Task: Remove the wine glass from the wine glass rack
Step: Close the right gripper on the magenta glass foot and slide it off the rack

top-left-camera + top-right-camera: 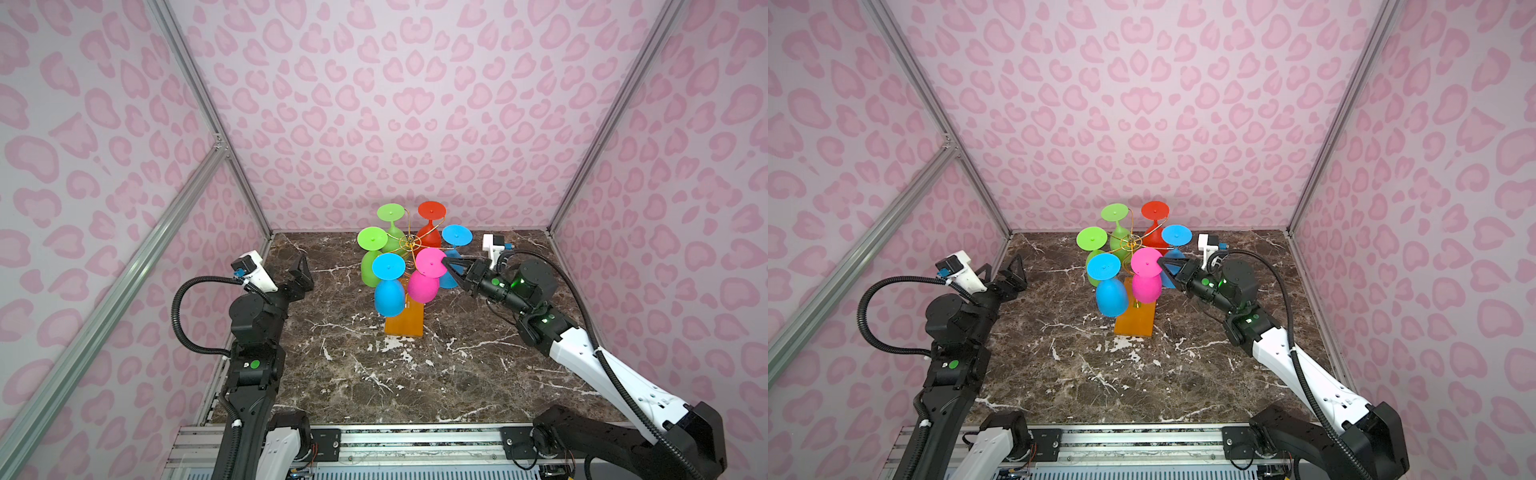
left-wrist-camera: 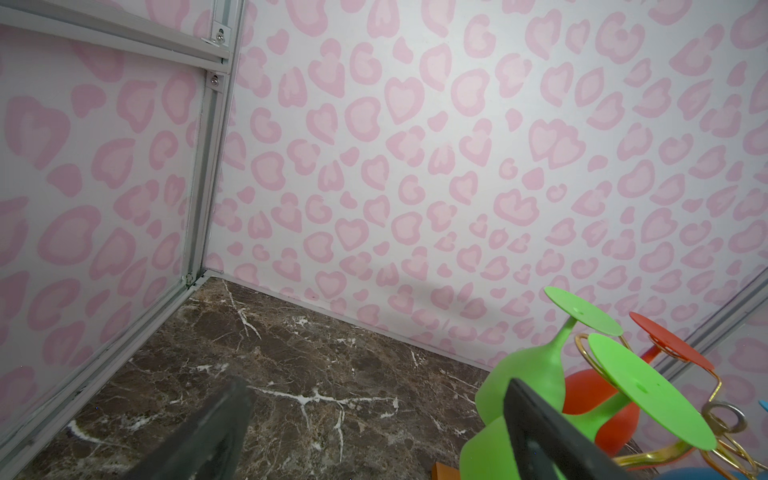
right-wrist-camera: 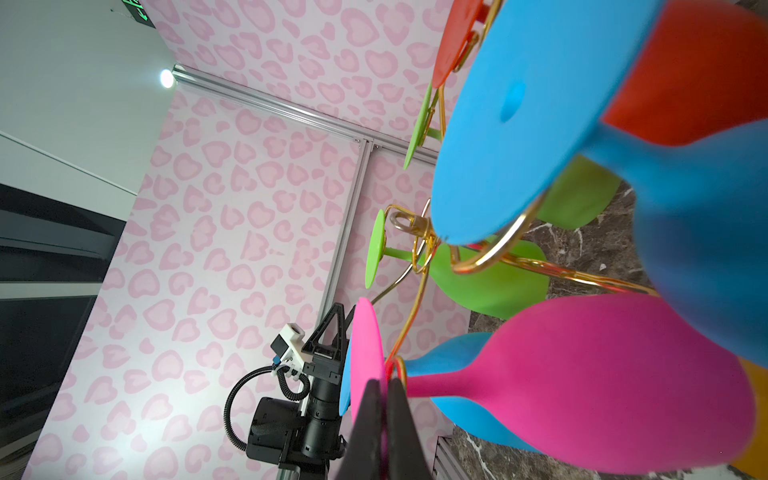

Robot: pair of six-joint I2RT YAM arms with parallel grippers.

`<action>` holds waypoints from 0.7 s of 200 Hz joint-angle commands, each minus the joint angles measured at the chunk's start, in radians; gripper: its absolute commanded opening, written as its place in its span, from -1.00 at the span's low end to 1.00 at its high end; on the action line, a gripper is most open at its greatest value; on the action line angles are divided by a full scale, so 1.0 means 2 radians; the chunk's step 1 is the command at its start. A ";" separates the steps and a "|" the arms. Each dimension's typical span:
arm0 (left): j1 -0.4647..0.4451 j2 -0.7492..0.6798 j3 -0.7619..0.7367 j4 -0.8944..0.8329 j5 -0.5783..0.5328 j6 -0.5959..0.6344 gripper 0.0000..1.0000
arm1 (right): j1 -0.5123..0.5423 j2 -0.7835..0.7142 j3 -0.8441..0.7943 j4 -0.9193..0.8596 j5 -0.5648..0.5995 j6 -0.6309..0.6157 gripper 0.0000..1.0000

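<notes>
Writing shows only on a green lit sign (image 3: 135,8) at the edge of the right wrist view, cut off and unreadable. In both top views the wine glass rack (image 1: 404,323) (image 1: 1136,322) stands at the rear middle of the dark marble surface (image 1: 415,374). Six glasses hang on it bowl-down. The pink wine glass (image 1: 423,286) (image 1: 1146,286) (image 3: 602,382) hangs on the near right arm, its bowl over the orange base. Two green glasses (image 1: 372,239), a red glass (image 1: 431,210) and two blue glasses (image 1: 388,266) fill the other arms. The right tool (image 1: 445,262) (image 1: 1160,261) (image 3: 384,390) is pressed together, pinching the rim of the pink foot. The left tool (image 1: 303,272) (image 1: 1013,274) is spread wide, well apart from the rack at the surface's left edge
</notes>
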State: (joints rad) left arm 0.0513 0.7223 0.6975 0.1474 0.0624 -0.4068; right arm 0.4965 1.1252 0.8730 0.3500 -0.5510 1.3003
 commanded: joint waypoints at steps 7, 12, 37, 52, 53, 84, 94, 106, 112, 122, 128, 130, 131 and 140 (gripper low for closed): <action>0.000 -0.001 0.006 0.003 -0.001 -0.001 0.93 | 0.000 -0.005 -0.003 0.001 0.002 0.013 -1.00; 0.001 -0.001 0.006 0.003 -0.001 -0.001 0.93 | -0.001 -0.006 -0.003 0.002 0.002 0.015 -1.00; 0.001 -0.001 0.006 0.003 -0.001 -0.001 0.93 | 0.000 -0.009 -0.004 0.008 0.000 0.030 -1.00; 0.001 -0.001 0.006 0.003 -0.001 -0.002 0.93 | 0.000 -0.010 -0.009 0.023 -0.002 0.047 -1.00; 0.001 -0.001 0.006 0.003 -0.001 -0.002 0.93 | 0.000 -0.010 -0.010 0.024 -0.003 0.049 -1.00; 0.001 0.000 0.006 0.003 -0.001 -0.003 0.93 | 0.000 -0.006 -0.013 0.039 -0.014 0.069 -1.00; 0.001 -0.001 0.006 0.001 -0.001 -0.003 0.93 | 0.000 -0.007 -0.015 0.043 -0.015 0.074 -1.00; 0.000 -0.001 0.006 0.001 -0.001 -0.003 0.93 | 0.000 -0.010 -0.018 0.042 -0.014 0.073 -1.00; 0.000 -0.001 0.006 0.001 -0.002 -0.002 0.93 | 0.000 -0.012 -0.019 0.039 -0.014 0.071 -1.00; 0.000 -0.001 0.006 0.001 -0.002 -0.003 0.93 | 0.001 -0.017 -0.019 0.031 -0.012 0.068 -1.00; 0.001 0.000 0.006 0.001 -0.002 -0.003 0.93 | 0.000 -0.021 -0.019 0.027 -0.010 0.065 -1.00; 0.000 0.000 0.006 0.001 -0.002 -0.004 0.93 | 0.000 -0.022 -0.019 0.026 -0.010 0.065 -1.00; 0.000 0.000 0.006 0.001 -0.002 -0.004 0.93 | 0.001 -0.022 -0.019 0.025 -0.010 0.064 -1.00; 0.001 0.001 0.007 0.001 -0.001 -0.005 0.93 | 0.000 -0.026 -0.018 0.019 -0.009 0.062 -1.00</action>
State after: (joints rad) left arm 0.0513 0.7227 0.6975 0.1444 0.0612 -0.4072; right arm 0.4953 1.0904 0.8413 0.3874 -0.5694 1.4296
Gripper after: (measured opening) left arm 0.965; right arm 0.048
